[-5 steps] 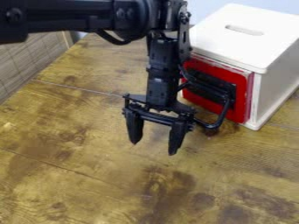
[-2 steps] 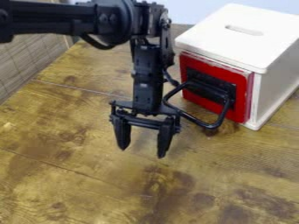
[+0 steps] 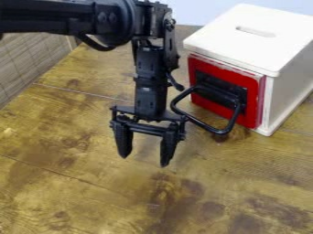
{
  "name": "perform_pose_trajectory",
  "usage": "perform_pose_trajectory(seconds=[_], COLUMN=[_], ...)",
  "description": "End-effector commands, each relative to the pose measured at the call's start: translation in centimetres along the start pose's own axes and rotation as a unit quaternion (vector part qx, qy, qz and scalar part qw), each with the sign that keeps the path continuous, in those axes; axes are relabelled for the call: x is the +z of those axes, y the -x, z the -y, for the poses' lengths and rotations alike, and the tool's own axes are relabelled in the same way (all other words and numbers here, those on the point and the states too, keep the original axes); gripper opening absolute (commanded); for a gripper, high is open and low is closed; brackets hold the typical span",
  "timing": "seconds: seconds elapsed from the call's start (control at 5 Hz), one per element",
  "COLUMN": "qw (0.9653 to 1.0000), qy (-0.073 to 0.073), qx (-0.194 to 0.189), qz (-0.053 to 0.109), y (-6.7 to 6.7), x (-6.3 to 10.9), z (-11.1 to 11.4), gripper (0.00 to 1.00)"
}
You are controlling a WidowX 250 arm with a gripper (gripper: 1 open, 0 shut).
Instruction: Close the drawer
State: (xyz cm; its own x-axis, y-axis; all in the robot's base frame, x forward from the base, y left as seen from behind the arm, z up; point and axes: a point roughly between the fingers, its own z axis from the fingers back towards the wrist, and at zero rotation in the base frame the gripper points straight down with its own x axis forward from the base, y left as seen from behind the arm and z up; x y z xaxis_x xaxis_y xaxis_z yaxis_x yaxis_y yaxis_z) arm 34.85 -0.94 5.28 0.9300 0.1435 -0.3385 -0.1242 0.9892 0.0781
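Observation:
The red drawer [image 3: 251, 87] sits in the front of a white boxy cabinet [image 3: 263, 41] at the right. It carries a black plate and a large black loop handle [image 3: 210, 117] that sticks out toward the table. The drawer front looks nearly flush with the cabinet face. My gripper [image 3: 141, 150] hangs from the black arm [image 3: 146, 64] left of the handle, fingers pointing down just above the wooden table. The fingers are spread apart and hold nothing. The gripper is apart from the handle.
The wooden table [image 3: 73, 192] stretches to the front and left. A brick-patterned wall [image 3: 25, 59] lies at the far left. The cabinet has a slot [image 3: 257, 31] on top.
The arm and gripper have moved left, away from the drawer handle. The gripper stays open. The drawer has not visibly moved.

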Motion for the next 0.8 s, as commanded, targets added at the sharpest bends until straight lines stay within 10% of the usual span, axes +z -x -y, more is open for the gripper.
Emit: perform_pose_trajectory(seconds=[0.0,0.6], qw=[0.9981,0.9979], qy=[0.003,-0.014], qx=[-0.017,-0.03], qz=[0.06,0.056], y=[-0.1,-1.2], x=[4.2,2.4], z=[-0.3,1.2], gripper=[1.0,1.0])
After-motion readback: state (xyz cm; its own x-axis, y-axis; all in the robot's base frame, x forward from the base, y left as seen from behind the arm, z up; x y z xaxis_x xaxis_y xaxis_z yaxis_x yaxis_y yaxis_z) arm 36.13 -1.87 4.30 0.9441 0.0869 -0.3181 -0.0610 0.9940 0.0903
